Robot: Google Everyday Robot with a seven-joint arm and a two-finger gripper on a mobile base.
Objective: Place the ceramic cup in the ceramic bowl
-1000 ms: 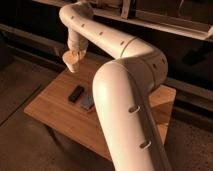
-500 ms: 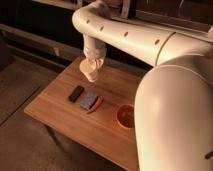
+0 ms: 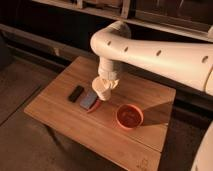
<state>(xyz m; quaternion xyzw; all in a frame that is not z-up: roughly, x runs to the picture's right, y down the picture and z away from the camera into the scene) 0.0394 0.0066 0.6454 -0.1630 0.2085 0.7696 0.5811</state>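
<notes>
ceramic cup (image 3: 102,92) is off the bench (image 3: 60,117), pinched in the tool (image 3: 103,88); the jaws look pressed together on it. The tool hangs from the wrist above the middle of the bench, not yet over the target.

ceramic bowl (image 3: 130,116) sits below the tool, off to its right in view and nearer the front edge. It's apart from the cup, and we see nothing in it.

Just under the tool, slightly left, lies a flat red-edged object (image 3: 90,100). Further left of it is a small black slab (image 3: 76,93).

We read this as the carry step: cup lifted, not placed.

Next move calls for:
- traversing right and forward until the cup is centred over the bowl
- lowering with the cup upright
- releasing only once its base is inside the rim

The bowl is shallow, so a high release could tip the cup out.
</notes>
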